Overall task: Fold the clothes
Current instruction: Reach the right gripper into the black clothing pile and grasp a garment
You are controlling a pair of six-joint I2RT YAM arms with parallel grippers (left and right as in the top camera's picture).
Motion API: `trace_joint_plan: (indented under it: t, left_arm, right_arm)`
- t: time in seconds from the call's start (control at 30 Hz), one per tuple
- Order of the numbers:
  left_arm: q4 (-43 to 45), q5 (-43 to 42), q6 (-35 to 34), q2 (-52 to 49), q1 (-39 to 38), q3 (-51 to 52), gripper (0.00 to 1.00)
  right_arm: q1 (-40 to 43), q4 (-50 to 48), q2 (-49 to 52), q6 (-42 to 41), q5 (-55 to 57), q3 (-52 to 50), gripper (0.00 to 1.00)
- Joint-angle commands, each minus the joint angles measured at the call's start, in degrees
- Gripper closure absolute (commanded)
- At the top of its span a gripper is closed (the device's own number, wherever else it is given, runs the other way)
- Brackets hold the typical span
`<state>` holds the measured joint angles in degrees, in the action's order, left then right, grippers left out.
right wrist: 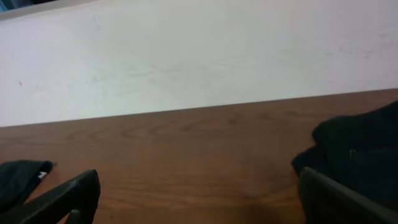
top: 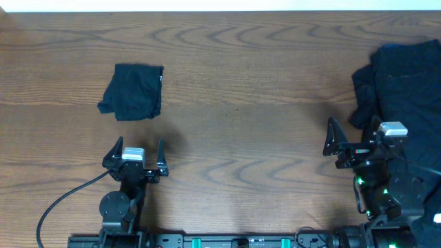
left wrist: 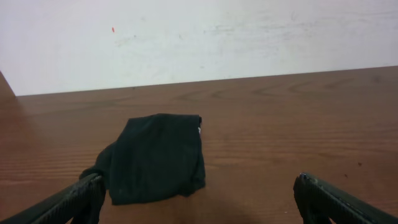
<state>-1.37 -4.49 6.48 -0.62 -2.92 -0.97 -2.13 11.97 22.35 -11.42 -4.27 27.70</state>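
Both tools are seen spread wide with nothing held: left gripper (top: 138, 147) and right gripper (top: 354, 134). The dark clothes pile (top: 406, 76) is cut off by the frame's right edge, just beside the right gripper. A folded black garment (top: 132, 91) lies ahead of the left gripper, untouched.

the small garment (top: 132, 91) is plain black with a tiny white tag (left wrist: 199, 129). the heap of clothes (top: 406, 76) is dark navy and black. the table (top: 262, 145) is brown with wavy wood grain.
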Motion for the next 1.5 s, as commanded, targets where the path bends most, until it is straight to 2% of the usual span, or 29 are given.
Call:
trace_joint_plan:
  t: [0.0, 0.2, 0.5, 0.83, 1.03, 1.13, 1.27, 1.47]
  left_arm:
    - [-2.2, -0.6, 1.0, 0.4, -0.2, 0.7, 0.02]
    - [-2.2, -0.6, 1.0, 0.4, -0.2, 0.7, 0.02]
    - [-2.2, -0.6, 1.0, 0.4, -0.2, 0.7, 0.02]
    - [-2.2, -0.6, 1.0, 0.4, -0.2, 0.7, 0.02]
    - [-2.2, -0.6, 1.0, 0.4, -0.2, 0.7, 0.02]
    - [-2.2, -0.6, 1.0, 0.4, -0.2, 0.7, 0.02]
    - [-2.2, -0.6, 1.0, 0.4, -0.2, 0.7, 0.02]
    - [-2.2, -0.6, 1.0, 0.4, -0.2, 0.7, 0.02]
  right_arm:
    - [-0.5, 1.7, 2.8, -1.4, 0.9, 4.6, 0.01]
    - [-0.5, 12.7, 16.7, -0.4, 2.4, 18.0, 0.01]
    - [-0.2, 29.1, 44.9, 7.6, 18.1, 43.4, 0.01]
    - [8.0, 30.5, 75.8, 12.4, 20.4, 65.5, 0.01]
    - [11.3, 25.4, 86.2, 19.6, 18.2, 68.7, 0.01]
    - [12.2, 22.5, 89.3, 22.1, 16.8, 68.7, 0.16]
    - [12.2, 19.9, 92.5, 23.8, 17.8, 68.7, 0.23]
    - [13.0, 16.8, 98.0, 25.7, 18.4, 68.7, 0.21]
